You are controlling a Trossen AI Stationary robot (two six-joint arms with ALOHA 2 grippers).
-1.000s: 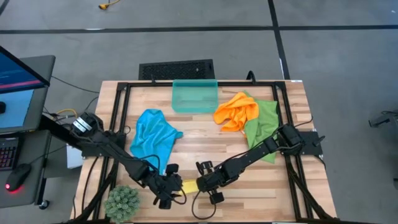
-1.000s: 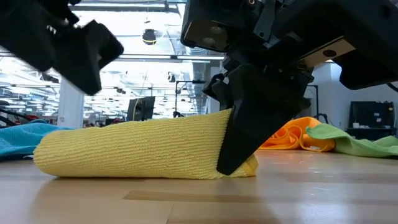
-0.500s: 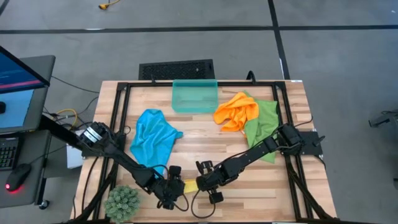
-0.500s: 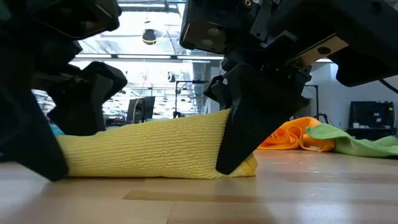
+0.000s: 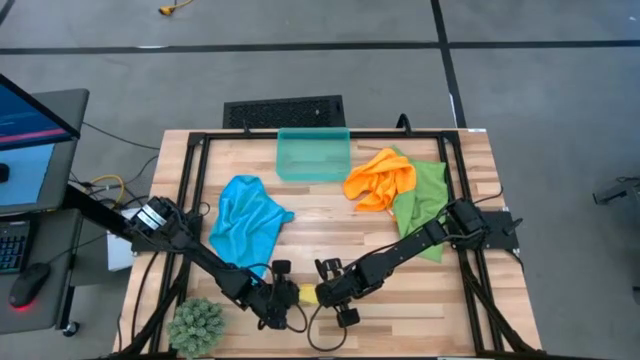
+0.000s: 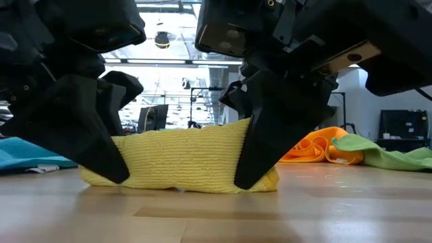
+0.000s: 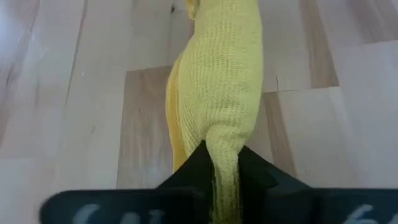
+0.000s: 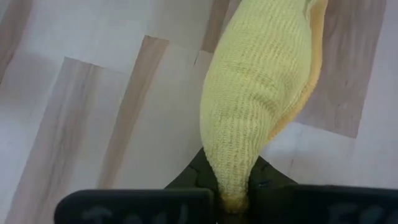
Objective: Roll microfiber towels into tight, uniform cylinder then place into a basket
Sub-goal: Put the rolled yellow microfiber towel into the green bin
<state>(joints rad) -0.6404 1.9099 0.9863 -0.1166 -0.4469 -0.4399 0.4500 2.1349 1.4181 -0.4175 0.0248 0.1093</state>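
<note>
Wooden table [image 5: 330, 225]; four towels [image 5: 385, 180]; one basket [image 5: 313, 155]

4 towels [image 5: 244, 218], 1 basket [image 5: 313, 155], 1 plant [image 5: 196, 324], 2 claws [image 5: 283, 305]

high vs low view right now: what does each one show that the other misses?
Only high: the basket, empty at the table's far edge, the whole blue towel, a small plant and a dark grate.
Only low: the yellow towel is a thick roll lying flat on the wood, and the room behind.
Both: left tool and right tool each shut on one end of the yellow towel; orange towel and green towel lie unrolled.
</note>
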